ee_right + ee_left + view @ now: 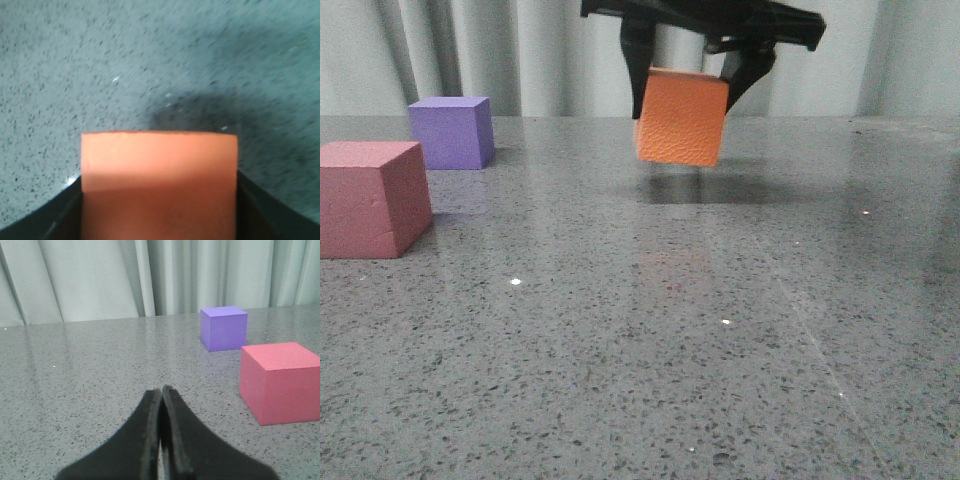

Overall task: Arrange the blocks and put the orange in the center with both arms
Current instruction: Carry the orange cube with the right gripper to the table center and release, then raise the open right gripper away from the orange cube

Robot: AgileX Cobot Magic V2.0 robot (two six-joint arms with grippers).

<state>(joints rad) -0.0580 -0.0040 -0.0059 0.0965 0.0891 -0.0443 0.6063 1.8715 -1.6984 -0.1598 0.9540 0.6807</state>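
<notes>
My right gripper (686, 82) is shut on the orange cube (681, 117) and holds it tilted a little above the table, at the back centre. In the right wrist view the orange cube (159, 185) fills the space between the black fingers (40, 217), with its shadow on the table beneath. The red-pink cube (370, 198) sits at the left, and the purple cube (451, 131) sits behind it. My left gripper (161, 392) is shut and empty, low over the table, with the red-pink cube (280, 382) and the purple cube (224, 328) beside and beyond it.
The table (640, 340) is grey speckled stone. Pale curtains (470, 50) hang behind its far edge.
</notes>
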